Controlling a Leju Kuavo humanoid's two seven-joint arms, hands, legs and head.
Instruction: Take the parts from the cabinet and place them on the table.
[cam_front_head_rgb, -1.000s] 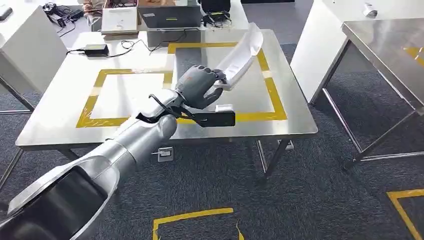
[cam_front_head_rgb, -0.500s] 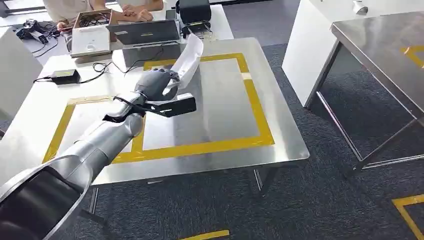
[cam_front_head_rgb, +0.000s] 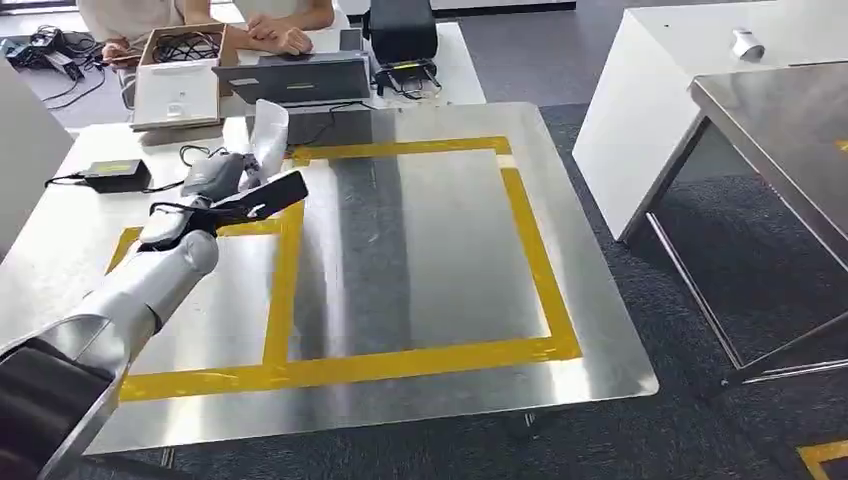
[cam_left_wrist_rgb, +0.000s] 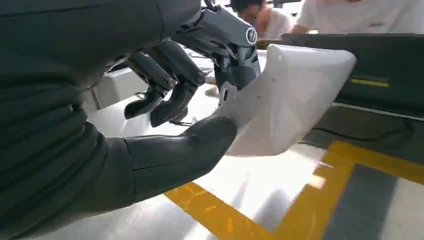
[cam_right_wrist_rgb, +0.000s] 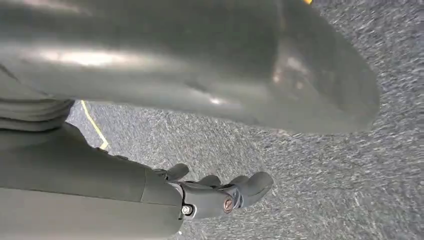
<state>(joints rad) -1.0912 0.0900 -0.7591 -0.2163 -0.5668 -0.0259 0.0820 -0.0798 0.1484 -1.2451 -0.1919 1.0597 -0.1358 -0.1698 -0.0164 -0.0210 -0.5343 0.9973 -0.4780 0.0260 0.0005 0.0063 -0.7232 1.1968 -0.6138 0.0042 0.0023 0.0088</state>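
Here, the placing step: the left hand (cam_front_head_rgb: 215, 178) carries the part (cam_front_head_rgb: 268, 130) above the bench (cam_front_head_rgb: 420, 260).

The white curved part is clamped between the thumb and the dark fingers (cam_left_wrist_rgb: 165, 80) of the left hand (cam_left_wrist_rgb: 150, 125); in the wrist view the part (cam_left_wrist_rgb: 285, 100) hangs clear of the bench (cam_left_wrist_rgb: 250, 190), above its far-left region, near the yellow tape (cam_front_head_rgb: 283, 270) that divides the two marked squares. A laptop (cam_front_head_rgb: 297, 78) lies just beyond, and a power brick (cam_front_head_rgb: 110, 172) to the left. The right hand (cam_right_wrist_rgb: 215, 195) hangs by the floor, fingers loosely curled, holding nothing. Judged from this, transport is nearly done; the next move calls for lowering the part until it rests on the steel inside a taped square, then spreading the fingers, taking care that the long part does not tip onto the cables.
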